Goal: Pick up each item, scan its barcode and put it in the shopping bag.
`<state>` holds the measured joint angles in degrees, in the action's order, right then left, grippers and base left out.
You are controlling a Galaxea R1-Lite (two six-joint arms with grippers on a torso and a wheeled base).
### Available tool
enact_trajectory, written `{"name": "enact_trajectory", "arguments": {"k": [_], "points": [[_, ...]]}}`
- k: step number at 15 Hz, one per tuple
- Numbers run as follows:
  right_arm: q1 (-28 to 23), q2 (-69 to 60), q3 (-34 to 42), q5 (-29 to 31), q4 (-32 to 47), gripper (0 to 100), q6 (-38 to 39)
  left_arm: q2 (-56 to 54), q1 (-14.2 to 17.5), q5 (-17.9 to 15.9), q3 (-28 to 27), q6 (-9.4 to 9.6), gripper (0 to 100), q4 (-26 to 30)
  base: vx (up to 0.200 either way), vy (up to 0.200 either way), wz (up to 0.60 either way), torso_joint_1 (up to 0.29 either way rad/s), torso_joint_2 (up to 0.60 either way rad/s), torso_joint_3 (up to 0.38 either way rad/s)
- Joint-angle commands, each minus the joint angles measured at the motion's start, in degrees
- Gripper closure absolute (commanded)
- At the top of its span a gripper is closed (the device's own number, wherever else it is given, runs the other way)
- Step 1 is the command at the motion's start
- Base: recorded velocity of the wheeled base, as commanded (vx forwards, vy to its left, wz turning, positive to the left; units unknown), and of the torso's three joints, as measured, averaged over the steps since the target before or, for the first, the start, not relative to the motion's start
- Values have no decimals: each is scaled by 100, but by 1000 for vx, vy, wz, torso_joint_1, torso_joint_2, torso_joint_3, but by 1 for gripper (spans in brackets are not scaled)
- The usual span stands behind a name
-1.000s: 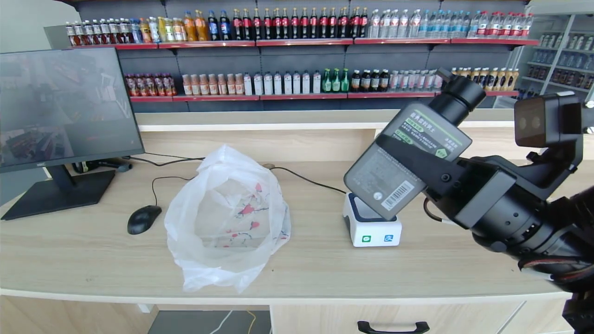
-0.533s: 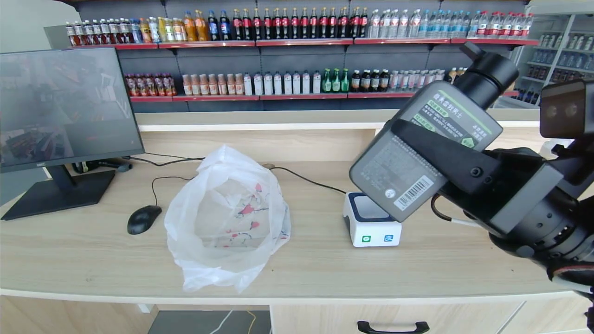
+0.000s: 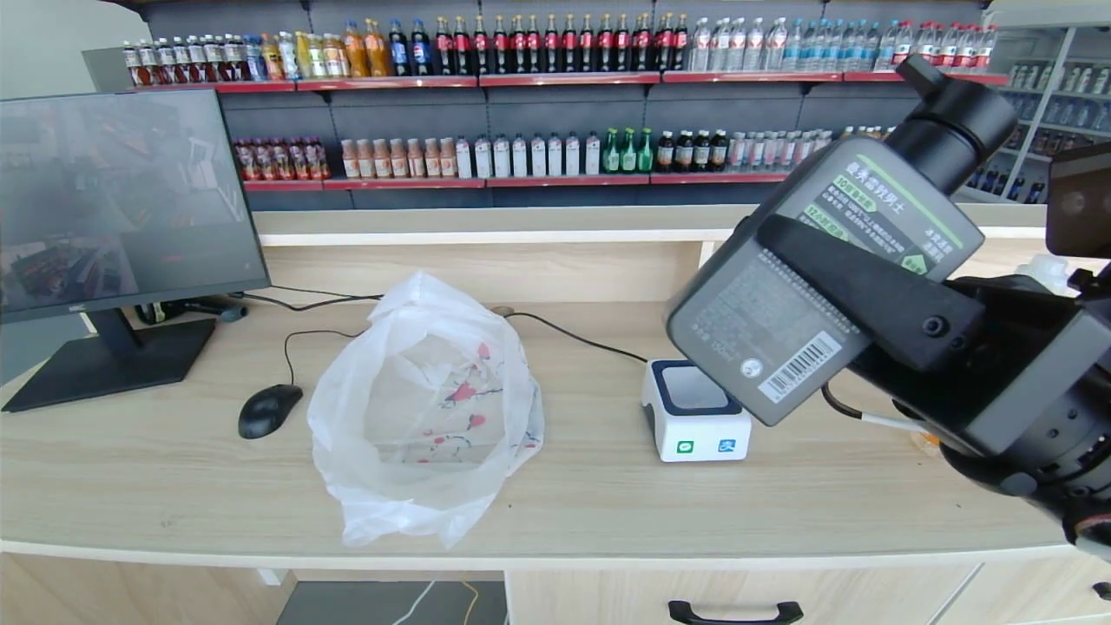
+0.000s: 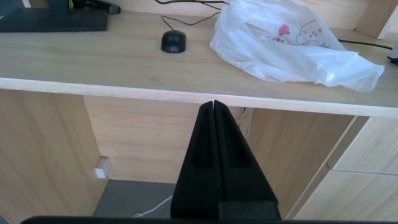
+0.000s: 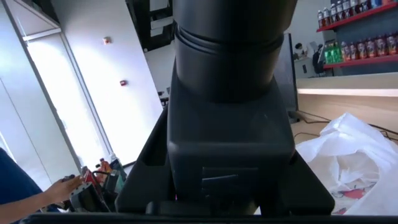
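Observation:
My right gripper point(image 3: 855, 291) is shut on a dark grey bottle point(image 3: 781, 321) with a black cap, held tilted in the air at the right of the head view. The bottle's white barcode label faces the head camera. Its lower end hangs just above and to the right of the white scanner point(image 3: 694, 421) on the counter. In the right wrist view the bottle point(image 5: 233, 118) stands between the fingers. The white plastic shopping bag point(image 3: 430, 408) lies open at the counter's middle, left of the scanner. My left gripper point(image 4: 214, 143) is shut, empty, in front of the counter's front edge.
A monitor point(image 3: 121, 217) stands at the counter's left with a black mouse point(image 3: 269, 410) beside it. Cables run across the counter behind the bag point(image 4: 292, 43). Shelves of drink bottles point(image 3: 555, 52) line the back wall. A drawer handle point(image 3: 733, 613) sits under the counter edge.
My right arm has lifted the bottle up and to the right, away from directly over the scanner. The bag and scanner have not moved.

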<state>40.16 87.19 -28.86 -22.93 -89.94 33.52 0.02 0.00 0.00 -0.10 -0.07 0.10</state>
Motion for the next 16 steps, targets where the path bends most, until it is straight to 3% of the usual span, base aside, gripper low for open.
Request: {"name": "enact_trajectory", "arguments": {"k": [1,10,14,16], "points": [[19,-114,64,-1,-6,100,5,-2,0,0,10,-1,100,-1,0,0,0,0,0,0],[256,-404,732,-1,-6,100,23,-2,0,0,10,-1,100,-1,0,0,0,0,0,0],[221,-580,1321,34,-6,100,23,-2,0,0,1,-1,100,-1,0,0,0,0,0,0],[-52,-466,1409,43,-6,100,-144,-2,0,0,1,-1,100,-1,0,0,0,0,0,0]]}}
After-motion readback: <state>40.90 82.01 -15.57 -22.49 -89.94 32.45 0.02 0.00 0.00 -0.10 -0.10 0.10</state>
